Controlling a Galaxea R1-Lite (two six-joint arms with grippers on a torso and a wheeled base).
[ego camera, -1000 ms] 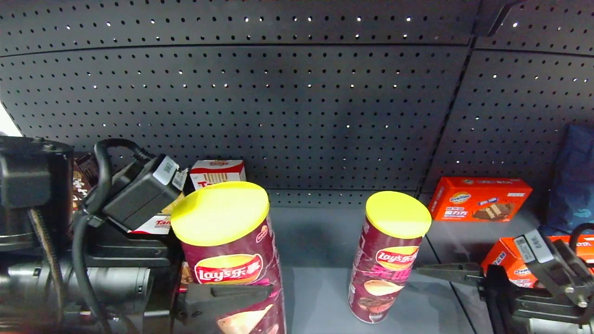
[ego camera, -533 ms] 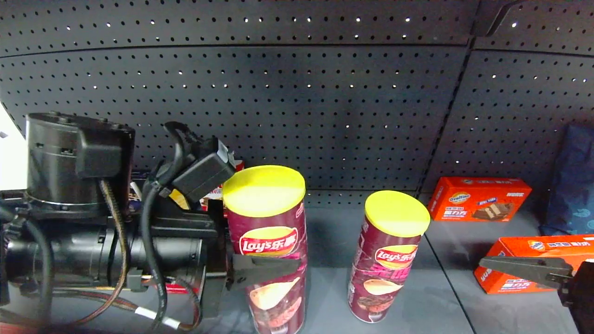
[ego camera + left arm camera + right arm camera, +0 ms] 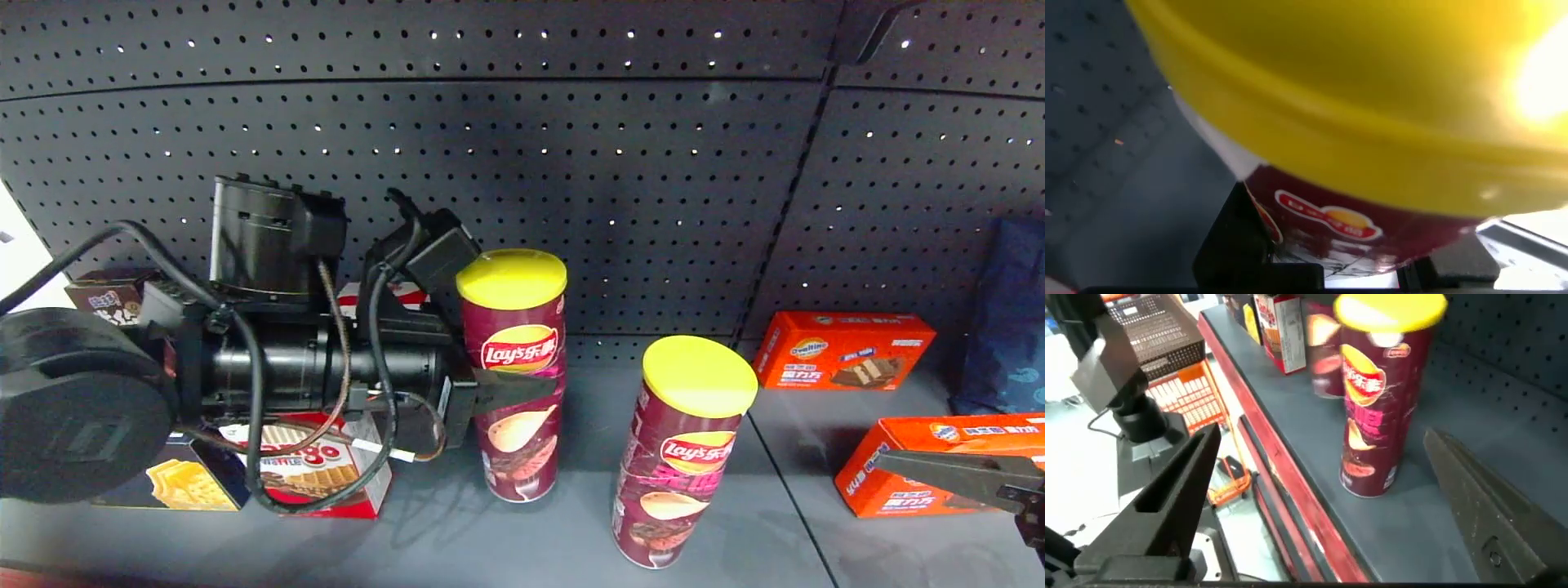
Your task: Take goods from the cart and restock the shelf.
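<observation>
Grey shelf (image 3: 571, 527) with upright maroon, yellow-lidded chip can (image 3: 519, 347) in left pincer (image 3: 522, 385)

Head overhead, wrists close, same shelf (image 3: 571, 531)

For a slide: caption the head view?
Left gripper holds one upright chip can beside a second can standing on the shelf.

Bare shelf (image 3: 589, 425) runs open between rear can (image 3: 513, 371) and front can (image 3: 688, 453); wafer boxes (image 3: 322, 469) block the left; orange boxes (image 3: 843, 349) crowd the right; pegboard (image 3: 571, 180) closes the back.
</observation>
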